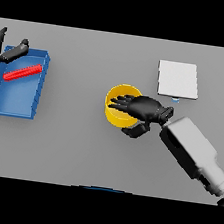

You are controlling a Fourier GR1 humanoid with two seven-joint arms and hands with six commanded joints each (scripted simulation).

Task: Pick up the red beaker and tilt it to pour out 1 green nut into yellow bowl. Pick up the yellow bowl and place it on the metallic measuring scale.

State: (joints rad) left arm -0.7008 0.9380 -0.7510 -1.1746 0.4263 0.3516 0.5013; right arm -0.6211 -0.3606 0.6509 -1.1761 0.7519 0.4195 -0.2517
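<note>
The grey table [79,145] filled the view, and the largest thing on it was a blue tray [36,91] at the far left, with a red beaker [22,72] lying on its side inside it, its long axis running from near-left to far-right across the tray floor. Next in size was the flat metallic scale [177,79], a pale square at the far right. Between them, a little right of centre, stood the yellow bowl [114,115]; whether a nut lay in it could not be seen, because the right hand [143,109] covered much of its opening. That hand came in from the near right, its fingers spread fairly straight over the bowl's right half and reaching toward the left rim, while the thumb curled down outside the near-right wall; it looked about to clasp the rim but was not clearly closed on it. The left hand [13,52] showed at the far left edge over the tray's far corner, fingers loosely extended and holding nothing. The relation that mattered was this: the scale lay to the far right of the bowl, near it but apart, on the right arm's own side, so the right hand was much the nearer one, and the carry would likely run away from the body and rightward.
</note>
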